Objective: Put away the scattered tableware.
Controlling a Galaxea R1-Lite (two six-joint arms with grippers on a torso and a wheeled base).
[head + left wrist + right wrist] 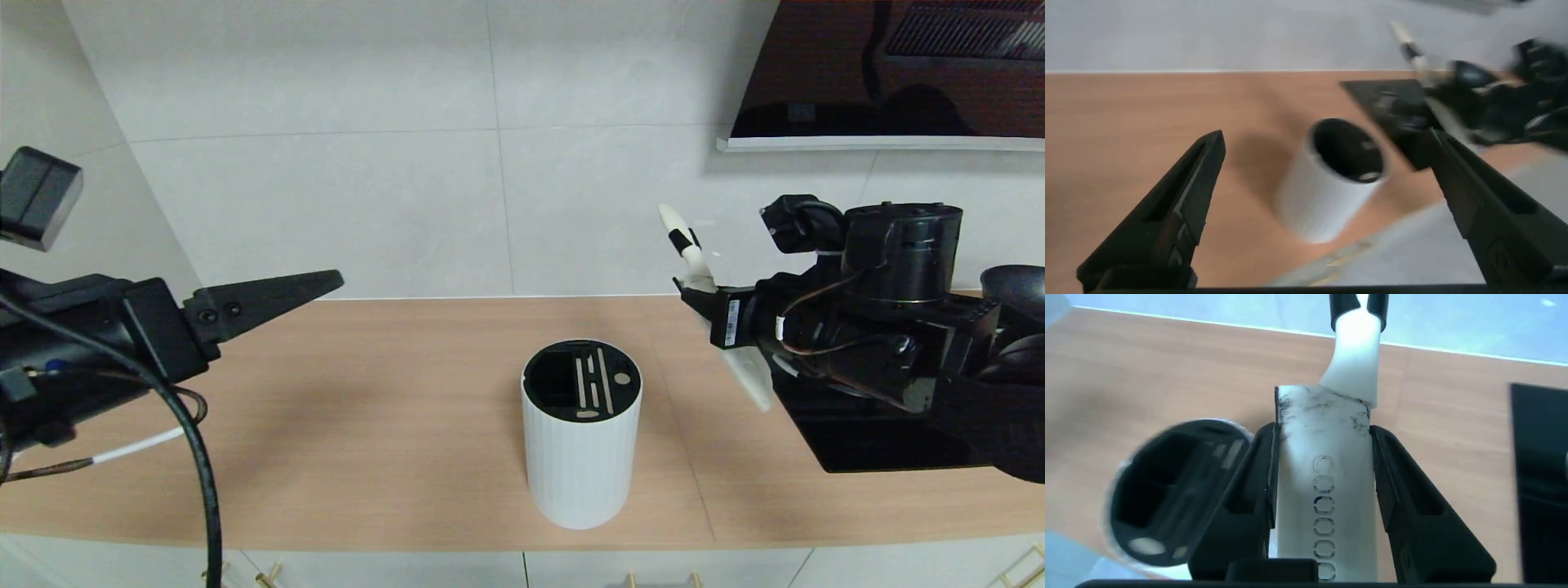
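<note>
Above counter (408, 392), right pincer (1323, 439) clamps white knife, black-banded handle; left pincer (1327, 139) spread apart.

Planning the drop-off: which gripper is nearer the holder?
Right. The right gripper, shut on a white utensil, is close on the holder's right. The left gripper, fingers open, is farther off on its left.

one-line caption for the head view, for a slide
Right gripper holds a white utensil in the air right of the holder on the counter; left gripper open.
</note>
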